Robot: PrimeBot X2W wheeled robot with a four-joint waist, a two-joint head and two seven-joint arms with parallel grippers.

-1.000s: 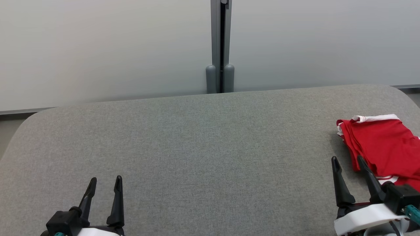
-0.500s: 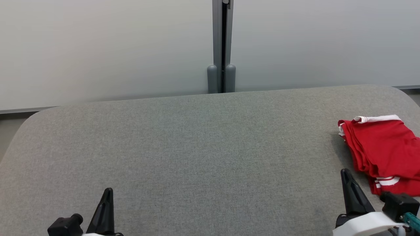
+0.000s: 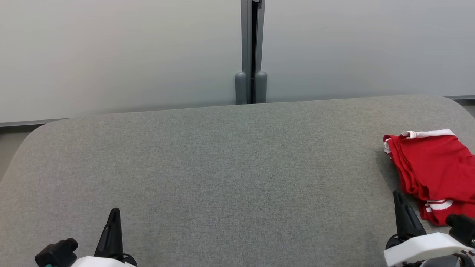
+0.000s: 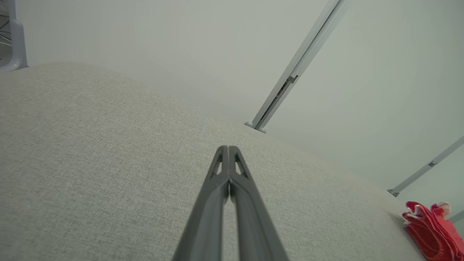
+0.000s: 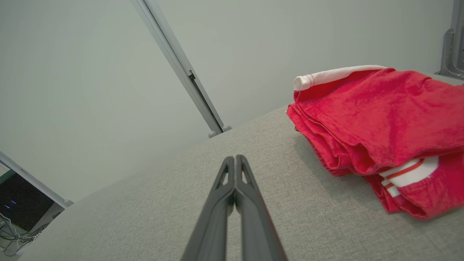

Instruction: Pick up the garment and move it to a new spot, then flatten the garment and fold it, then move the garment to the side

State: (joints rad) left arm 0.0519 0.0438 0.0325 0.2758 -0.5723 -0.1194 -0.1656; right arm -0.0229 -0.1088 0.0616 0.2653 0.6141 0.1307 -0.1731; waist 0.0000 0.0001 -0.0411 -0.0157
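Note:
The garment (image 3: 434, 170) is red with white trim, folded into a compact stack at the right end of the grey table (image 3: 230, 167). It also appears at the far right of the left wrist view (image 4: 431, 228) and large at the right of the right wrist view (image 5: 380, 123). My right gripper (image 3: 399, 196) is shut and empty, just to the left of the garment's near corner, apart from it. My left gripper (image 3: 114, 213) is shut and empty at the near left of the table. Both wrist views show the fingertips pressed together (image 4: 228, 149) (image 5: 235, 158).
A pale partition wall with a grey vertical post (image 3: 252, 52) stands behind the table's far edge. The table's rounded corners show at far left and far right. A chair leg (image 4: 14, 36) shows at the upper left of the left wrist view.
Both grippers went from open to shut and sank slightly. The garment lies where it was.

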